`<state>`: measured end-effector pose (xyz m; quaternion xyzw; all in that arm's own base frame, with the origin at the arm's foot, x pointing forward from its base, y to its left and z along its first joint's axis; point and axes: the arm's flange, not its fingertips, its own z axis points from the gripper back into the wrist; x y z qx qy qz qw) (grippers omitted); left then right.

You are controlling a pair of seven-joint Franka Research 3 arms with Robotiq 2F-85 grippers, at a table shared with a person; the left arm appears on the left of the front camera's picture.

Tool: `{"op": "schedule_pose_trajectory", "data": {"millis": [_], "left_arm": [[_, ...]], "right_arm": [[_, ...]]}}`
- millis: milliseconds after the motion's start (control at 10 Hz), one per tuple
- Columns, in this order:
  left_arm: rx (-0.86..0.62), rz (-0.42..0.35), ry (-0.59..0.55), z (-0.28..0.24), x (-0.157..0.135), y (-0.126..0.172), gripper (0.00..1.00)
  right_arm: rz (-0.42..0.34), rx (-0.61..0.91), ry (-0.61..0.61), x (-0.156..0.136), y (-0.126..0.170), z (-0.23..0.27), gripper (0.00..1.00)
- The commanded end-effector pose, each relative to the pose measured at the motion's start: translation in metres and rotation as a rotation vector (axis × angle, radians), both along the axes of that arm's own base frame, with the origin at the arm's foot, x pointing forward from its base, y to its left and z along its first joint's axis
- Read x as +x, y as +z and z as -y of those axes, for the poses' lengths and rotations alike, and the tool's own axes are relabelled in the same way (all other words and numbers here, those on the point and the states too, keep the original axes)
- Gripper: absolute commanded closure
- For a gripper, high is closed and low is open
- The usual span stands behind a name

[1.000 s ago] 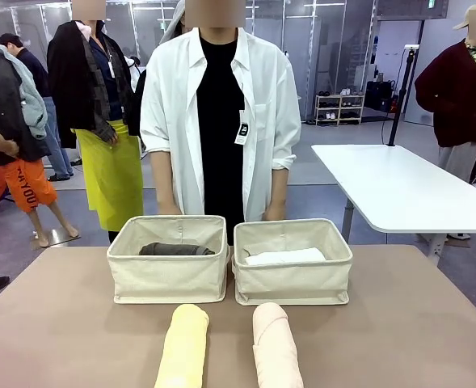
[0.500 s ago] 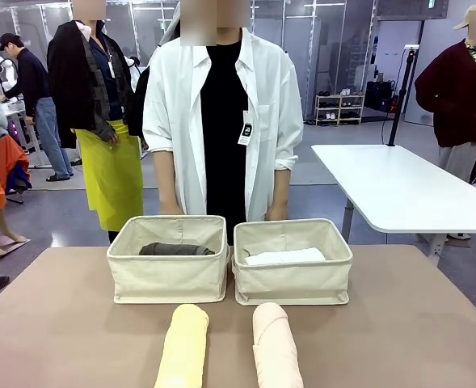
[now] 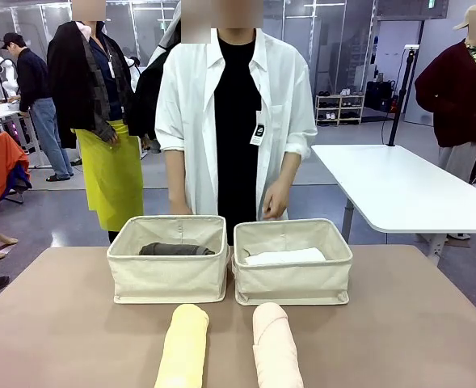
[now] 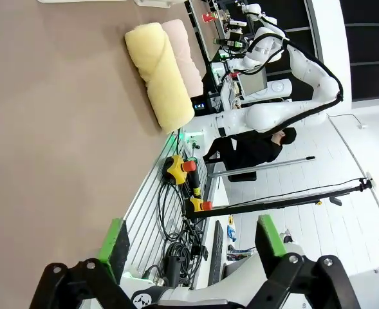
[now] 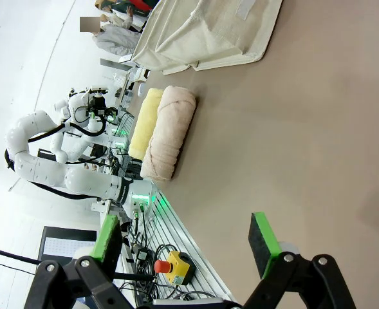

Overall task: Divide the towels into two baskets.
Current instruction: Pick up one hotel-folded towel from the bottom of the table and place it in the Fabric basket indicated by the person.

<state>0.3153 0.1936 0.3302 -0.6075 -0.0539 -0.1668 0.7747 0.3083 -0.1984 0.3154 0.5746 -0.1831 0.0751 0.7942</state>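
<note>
Left wrist view: left gripper (image 4: 190, 224) wide, empty, near the table (image 4: 60, 161) edge; right gripper (image 5: 184, 222) equally wide, empty.

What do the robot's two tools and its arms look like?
The left tool and the right tool match: black, two-fingered, with bolted links and green pads at the tips. The arms are white, smooth and rounded, as the right arm shows in the left wrist view.

2 baskets (image 3: 170, 279), both plain cream-beige, then a dark grey towel (image 3: 175, 249), white towel (image 3: 286, 256), pale yellow towel (image 3: 183, 346), peach-pink towel (image 3: 275, 346). Table (image 3: 60, 323) is tan-brown.
</note>
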Motion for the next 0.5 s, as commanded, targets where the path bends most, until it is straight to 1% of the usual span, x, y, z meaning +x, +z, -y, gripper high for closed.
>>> {"op": "schedule_pose_trajectory", "data": {"millis": [0, 400], "left_arm": [[0.014, -0.007, -0.001, -0.0012, -0.0026, 0.0061, 0.0], [0.014, -0.007, -0.001, -0.0012, -0.0026, 0.0061, 0.0]], "right_arm": [[-0.001, -0.008, -0.005, -0.0019, 0.002, -0.001, 0.0], [-0.001, -0.008, -0.005, -0.0019, 0.002, -0.001, 0.0]]}}
